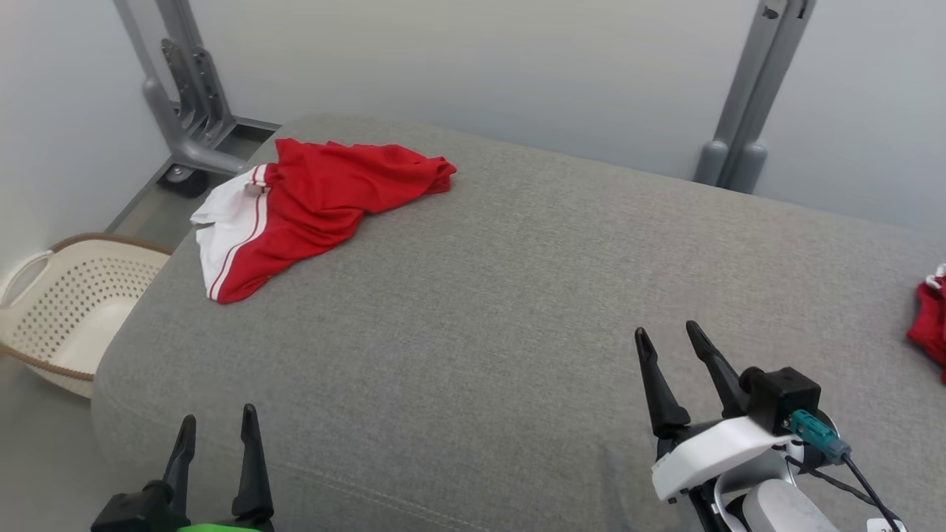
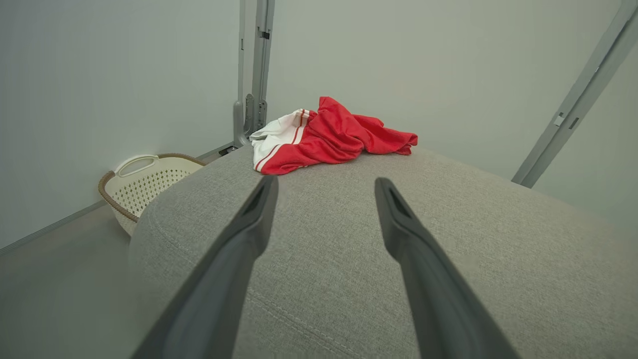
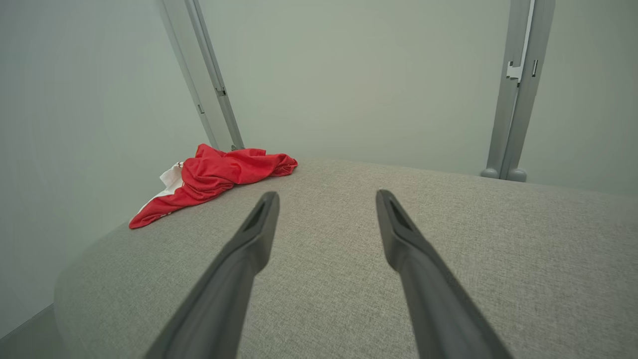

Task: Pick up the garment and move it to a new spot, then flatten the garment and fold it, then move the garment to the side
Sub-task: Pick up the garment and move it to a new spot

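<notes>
Left hand (image 1: 219,412), right hand (image 1: 665,327) spread: one garment (image 1: 325,199), one basket (image 1: 81,295), one cloth (image 1: 930,319).

Open grey cushion (image 1: 480,295) leads straight to the garment (image 1: 318,199).

At the lower left of the head view, the left gripper (image 1: 219,414) has two long, black, tapering fingers (image 1: 251,473) on a black blocky base, with a bright green strip (image 1: 214,527) along the frame's bottom edge. At the lower right, the right gripper (image 1: 665,329) has the same pointed black fingers, set in a white moulded housing (image 1: 709,451). A black box (image 1: 787,399) sits on that housing, and from it a teal connector (image 1: 813,432) leads into a thin black cable (image 1: 865,484). Below is a rounded pale forearm (image 1: 783,510). In the wrist views each finger is matt dark grey with a slotted inner face near the tip.
</notes>
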`<state>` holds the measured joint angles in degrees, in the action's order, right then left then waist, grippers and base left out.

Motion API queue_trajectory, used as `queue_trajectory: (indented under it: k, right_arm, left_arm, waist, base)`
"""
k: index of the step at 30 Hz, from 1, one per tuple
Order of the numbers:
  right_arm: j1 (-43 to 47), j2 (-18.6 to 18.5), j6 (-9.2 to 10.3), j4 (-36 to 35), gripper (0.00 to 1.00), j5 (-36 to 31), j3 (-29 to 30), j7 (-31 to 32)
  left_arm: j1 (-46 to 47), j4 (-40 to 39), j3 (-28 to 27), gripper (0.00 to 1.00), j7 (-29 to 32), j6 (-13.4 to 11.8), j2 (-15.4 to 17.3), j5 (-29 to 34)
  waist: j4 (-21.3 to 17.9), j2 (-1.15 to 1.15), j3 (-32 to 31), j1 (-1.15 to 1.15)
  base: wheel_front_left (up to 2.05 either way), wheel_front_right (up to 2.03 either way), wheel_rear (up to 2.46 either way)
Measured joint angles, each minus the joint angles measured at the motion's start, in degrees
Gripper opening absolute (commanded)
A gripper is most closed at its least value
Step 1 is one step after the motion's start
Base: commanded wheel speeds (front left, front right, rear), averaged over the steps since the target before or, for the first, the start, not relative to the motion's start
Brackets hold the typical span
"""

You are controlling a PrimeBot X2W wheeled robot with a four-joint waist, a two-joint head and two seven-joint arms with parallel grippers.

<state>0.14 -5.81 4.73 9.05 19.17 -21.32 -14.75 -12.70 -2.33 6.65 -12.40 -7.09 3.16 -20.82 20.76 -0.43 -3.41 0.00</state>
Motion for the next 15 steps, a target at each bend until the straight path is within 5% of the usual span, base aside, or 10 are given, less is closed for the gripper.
queue_trajectory:
  k: [7, 15]
  right_arm:
    - [0.37, 0.40, -0.01, 0.05, 1.00, -0.26, -1.12, 0.00]
    - [0.40, 0.03, 0.91, -0.37, 1.00, -1.62, -0.10, 0.00]
  left_arm:
    - [-0.01, -0.38, -1.52, 1.00, -0.01, 0.00, 0.01, -0.02]
    - [2.19, -3.42, -1.35, 1.00, 1.83, 0.15, 1.45, -0.02]
  waist:
    - [3.75, 0.00, 0.14, 0.00]
    - [3.10, 0.00, 1.83, 0.00]
  base:
    - [0.00, 0.00, 0.00]
    - [0.00, 0.00, 0.00]
